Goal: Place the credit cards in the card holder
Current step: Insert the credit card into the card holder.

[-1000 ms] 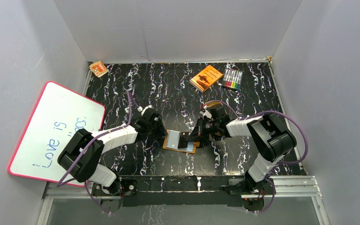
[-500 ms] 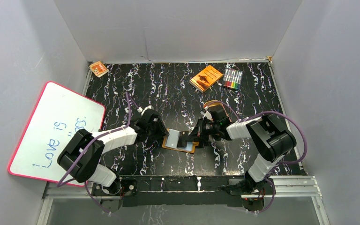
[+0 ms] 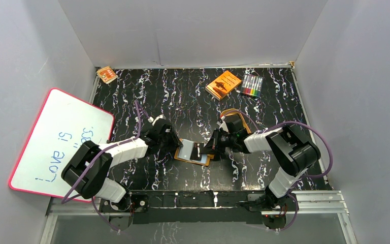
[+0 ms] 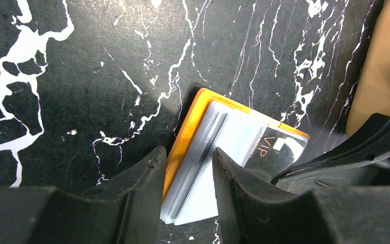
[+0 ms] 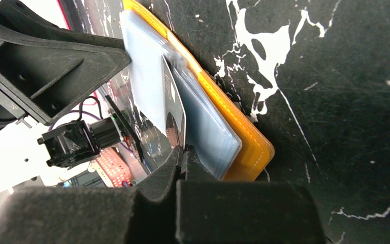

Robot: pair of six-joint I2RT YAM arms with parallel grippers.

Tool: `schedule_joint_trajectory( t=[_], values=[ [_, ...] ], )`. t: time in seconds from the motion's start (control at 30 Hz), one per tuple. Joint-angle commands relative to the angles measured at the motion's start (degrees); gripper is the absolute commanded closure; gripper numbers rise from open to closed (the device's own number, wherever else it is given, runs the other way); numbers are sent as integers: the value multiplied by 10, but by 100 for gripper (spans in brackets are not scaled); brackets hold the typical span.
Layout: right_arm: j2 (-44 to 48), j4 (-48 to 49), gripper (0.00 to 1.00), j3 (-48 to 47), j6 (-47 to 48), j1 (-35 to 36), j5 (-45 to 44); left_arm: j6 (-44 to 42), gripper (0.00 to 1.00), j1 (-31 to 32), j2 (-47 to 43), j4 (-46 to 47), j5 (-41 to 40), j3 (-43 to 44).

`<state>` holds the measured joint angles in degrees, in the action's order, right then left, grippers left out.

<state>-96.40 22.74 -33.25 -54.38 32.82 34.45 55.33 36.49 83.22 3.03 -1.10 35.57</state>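
The orange card holder (image 3: 192, 154) lies open on the black marbled table, its clear sleeves fanned out. My left gripper (image 3: 175, 146) has its fingers (image 4: 147, 178) part open round the holder's left end, taking in the orange cover (image 4: 185, 132) and a stack of sleeves. My right gripper (image 3: 206, 149) is shut on a dark credit card (image 5: 173, 104) marked VIP (image 4: 278, 151). That card lies tilted across the sleeves (image 5: 203, 122). No other credit card shows.
An orange book (image 3: 223, 84) and a pack of markers (image 3: 252, 85) lie at the back right. A tan tray (image 3: 232, 114) sits just behind the right gripper. A whiteboard (image 3: 61, 140) leans at the left, and a small orange packet (image 3: 106, 74) lies at the back left.
Both grippers and the card holder have shifted slightly left. The right gripper has pushed the card a little further over the sleeves.
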Motion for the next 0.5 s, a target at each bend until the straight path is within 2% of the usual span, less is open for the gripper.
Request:
schedule_joint_trajectory(
  t=[0.0, 0.47],
  values=[
    [14, -70, 100, -9, 36, 0, -50, -8, 62, 2, 10, -79, -3, -30],
    [5, -39, 100, -24, 15, 10, -37, -4, 62, 2, 13, -76, 2, -28]
  ],
)
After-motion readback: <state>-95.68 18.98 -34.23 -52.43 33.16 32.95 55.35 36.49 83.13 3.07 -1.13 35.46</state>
